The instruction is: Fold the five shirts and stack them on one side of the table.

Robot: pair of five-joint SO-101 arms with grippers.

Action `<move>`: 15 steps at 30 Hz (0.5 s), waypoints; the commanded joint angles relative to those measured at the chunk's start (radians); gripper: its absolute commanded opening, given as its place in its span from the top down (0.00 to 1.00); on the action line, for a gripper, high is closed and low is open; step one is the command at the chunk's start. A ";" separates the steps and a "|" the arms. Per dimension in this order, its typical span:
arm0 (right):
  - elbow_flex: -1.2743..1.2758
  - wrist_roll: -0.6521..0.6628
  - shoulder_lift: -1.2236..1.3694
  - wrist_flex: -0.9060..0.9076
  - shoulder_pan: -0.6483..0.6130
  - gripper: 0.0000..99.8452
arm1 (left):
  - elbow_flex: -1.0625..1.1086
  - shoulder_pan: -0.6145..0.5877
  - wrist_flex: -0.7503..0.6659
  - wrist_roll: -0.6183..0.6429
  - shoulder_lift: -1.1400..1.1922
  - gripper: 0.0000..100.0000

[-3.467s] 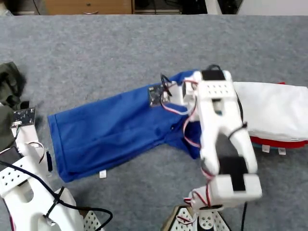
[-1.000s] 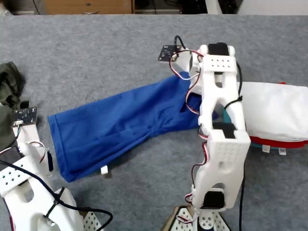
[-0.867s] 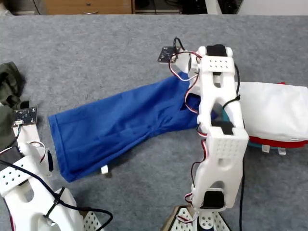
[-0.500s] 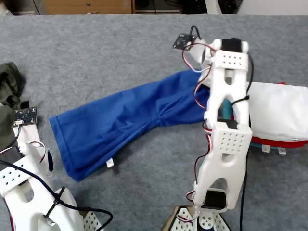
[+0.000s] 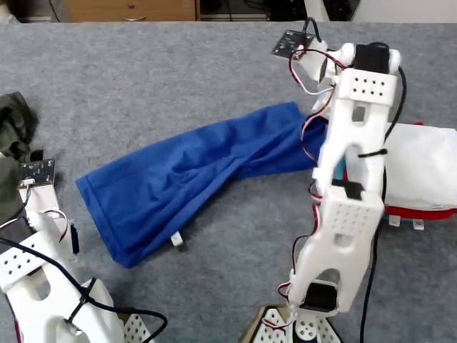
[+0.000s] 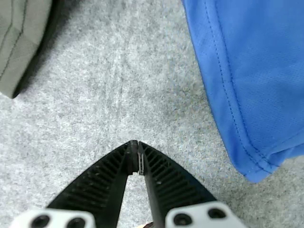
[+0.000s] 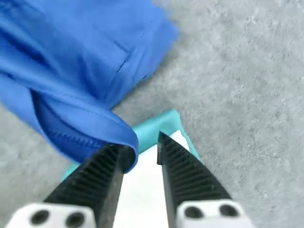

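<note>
A blue shirt lies crumpled in a long diagonal band across the grey table. Its right end is lifted and hanging from my right gripper, which hangs over the left edge of a stack of folded shirts. A white shirt tops the stack, with a red one and a teal one beneath. The blue shirt drapes off one finger. My left gripper is shut and empty above bare table, beside the blue shirt's hem at the lower left.
A dark green shirt lies bunched at the table's left edge, close to the left arm; the same dark green shirt appears in the left wrist view. The right arm stretches over the table's right centre. Wooden furniture stands behind the far edge.
The right arm has swung right and away, dragging the blue shirt's end with it toward the stack. The shirt has bunched and its lower hem slid right. The left arm has stayed still.
</note>
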 commanded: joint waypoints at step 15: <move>0.179 -0.100 -0.039 -0.362 -0.225 0.69 | 0.109 0.008 -0.123 0.000 -0.005 0.98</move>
